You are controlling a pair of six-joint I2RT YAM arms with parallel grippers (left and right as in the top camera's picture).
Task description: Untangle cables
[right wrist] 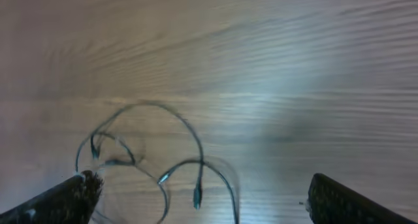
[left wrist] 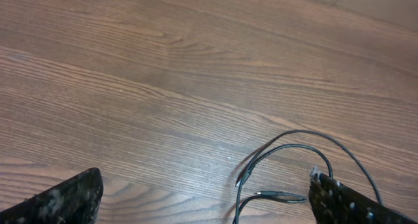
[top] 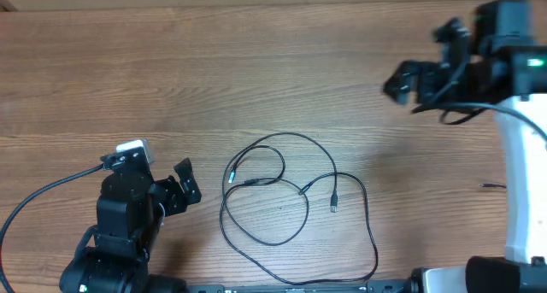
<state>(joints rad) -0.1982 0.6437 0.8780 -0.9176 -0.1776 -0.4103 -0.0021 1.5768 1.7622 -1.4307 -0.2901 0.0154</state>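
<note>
The cables [top: 291, 203] are thin black cords lying in loose overlapping loops on the wooden table, near its front middle. One small plug end [top: 334, 205] points toward the front, and another [top: 231, 178] lies at the loops' left side. My left gripper [top: 190, 182] hovers open just left of the loops, holding nothing. In the left wrist view the cables [left wrist: 287, 149] lie ahead on the right, close to the right finger [left wrist: 353, 204]. My right gripper [top: 397, 81] is open at the far right, well away from the cables. The right wrist view is blurred, with the cables [right wrist: 189, 162] at lower left.
The right arm's white link reaches along the right edge, with the end of another dark cable [top: 491, 186] on the wood beside it. A black rail [top: 299, 287] runs along the table's front edge just below the loops. Bare wood table [top: 256, 62] lies behind the cables.
</note>
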